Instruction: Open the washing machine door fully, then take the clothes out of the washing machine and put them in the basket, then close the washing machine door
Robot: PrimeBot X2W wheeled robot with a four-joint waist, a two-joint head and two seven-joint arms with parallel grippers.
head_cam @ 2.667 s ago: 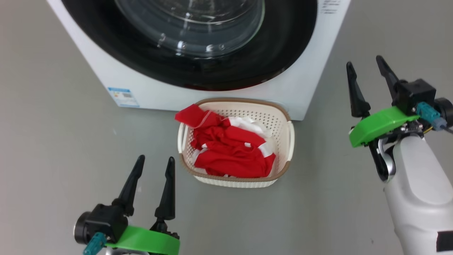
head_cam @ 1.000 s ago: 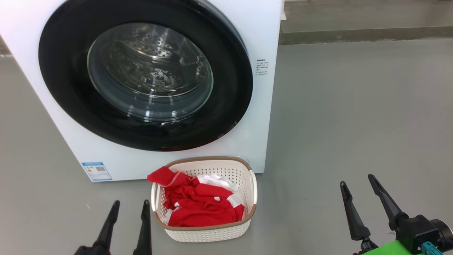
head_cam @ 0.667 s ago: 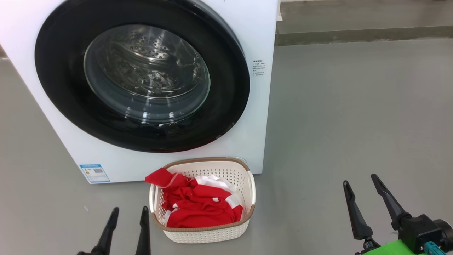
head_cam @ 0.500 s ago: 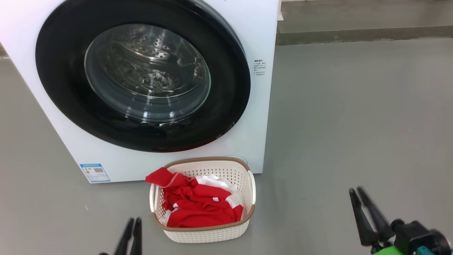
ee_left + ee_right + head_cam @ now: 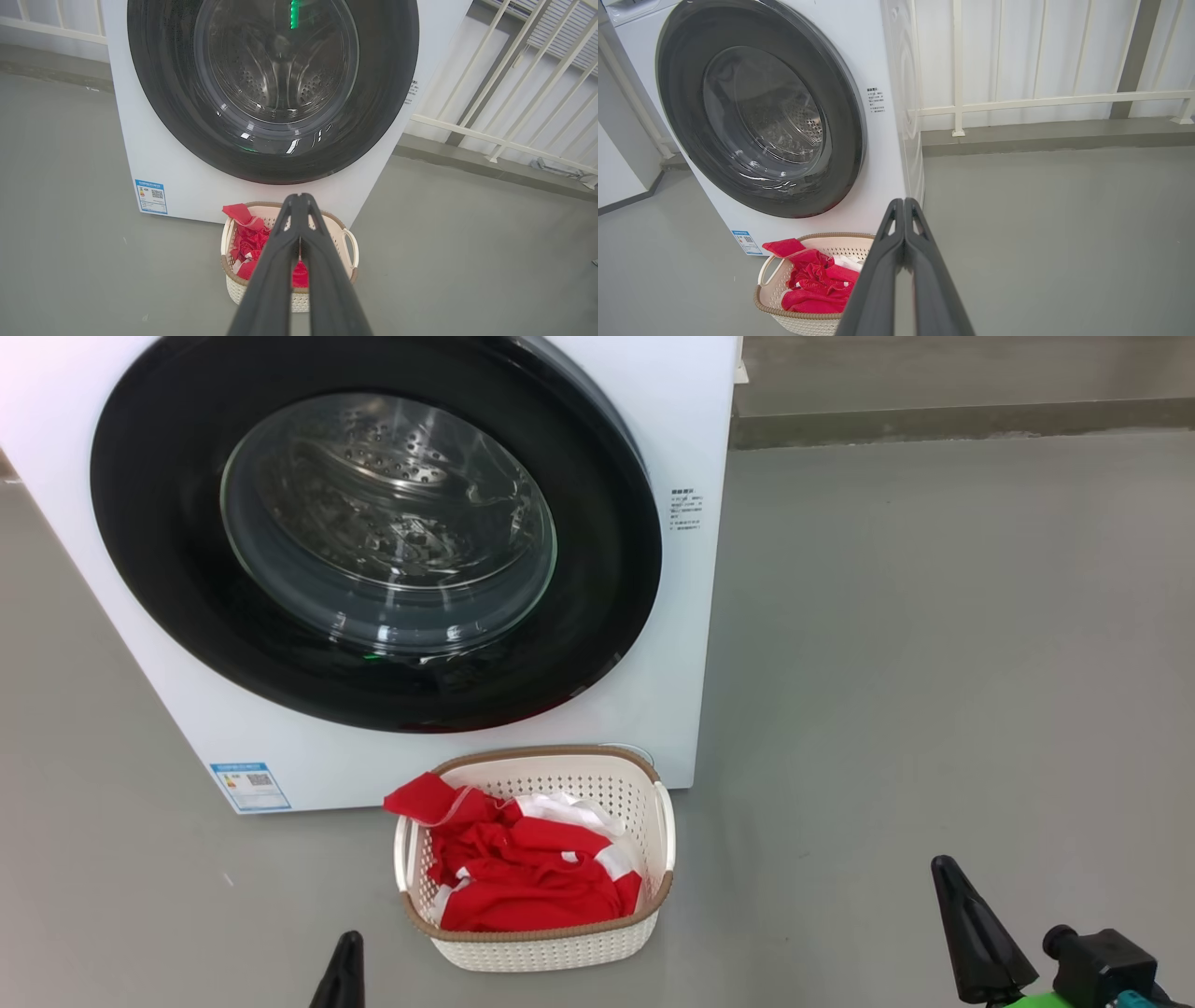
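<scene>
The white washing machine (image 5: 448, 770) stands on the grey floor with its black-rimmed door (image 5: 597, 560) shut against its front; the steel drum shows through the glass. The cream basket (image 5: 537, 947) sits on the floor right before it, and the red-and-white clothes (image 5: 523, 882) lie inside. My left gripper (image 5: 345, 952) is shut and empty, low at the basket's left, fingers pressed together in the left wrist view (image 5: 299, 200). Down at the lower right, well clear of the basket, my right gripper (image 5: 948, 873) is shut and empty, as the right wrist view (image 5: 903, 203) confirms.
A blue label (image 5: 248, 786) marks the machine's lower left front. A white railing (image 5: 1017, 100) on a low curb (image 5: 962, 425) runs behind and to the right of the machine. Open grey floor (image 5: 934, 663) stretches to the right.
Both grippers have closed from open to shut and have sunk lower in the head view. Basket, clothes and door have stayed as they were.
</scene>
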